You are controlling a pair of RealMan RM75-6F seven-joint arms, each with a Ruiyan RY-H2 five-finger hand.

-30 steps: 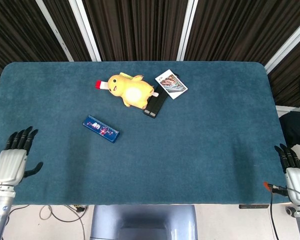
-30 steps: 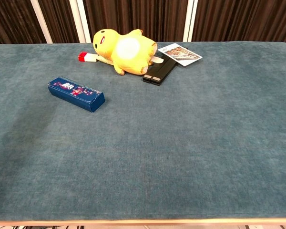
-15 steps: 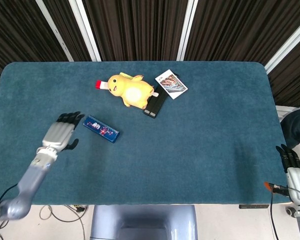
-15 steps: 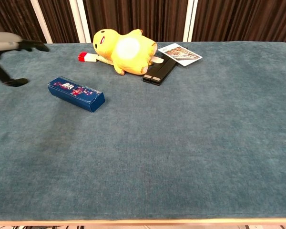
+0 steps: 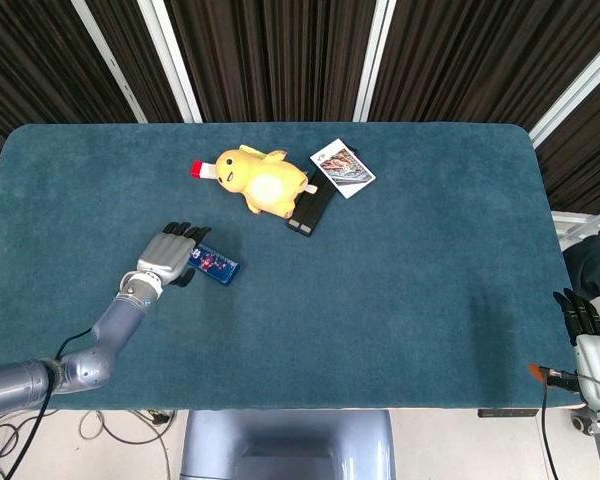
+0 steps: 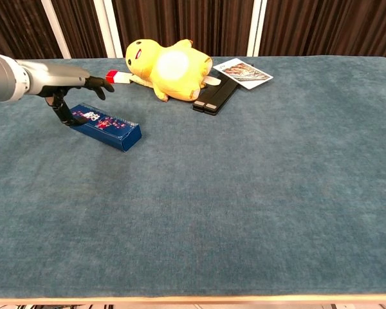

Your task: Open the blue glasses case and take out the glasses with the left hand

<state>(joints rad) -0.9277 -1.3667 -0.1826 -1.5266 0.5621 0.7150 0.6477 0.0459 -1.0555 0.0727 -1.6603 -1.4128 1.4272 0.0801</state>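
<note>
Your surface (image 5: 400,290): teal cloth, matt, short nap. Glasses case (image 6: 105,126): blue, smooth, printed pattern, looks like card. Your left hand (image 5: 164,255): silvery metal-look back, black matt fingers (image 5: 185,231). Plush toy (image 5: 261,180): yellow soft fabric. Card (image 5: 342,168): glossy printed paper. Black holder (image 6: 213,97): smooth plastic.

1. The left hand (image 5: 166,254) has swung in from the table's near left edge.
2. It now hovers over the blue glasses case (image 5: 212,264), covering its left end, fingers spread.

Lab: felt table (image 5: 400,300), dark curtains (image 5: 280,50)
</note>
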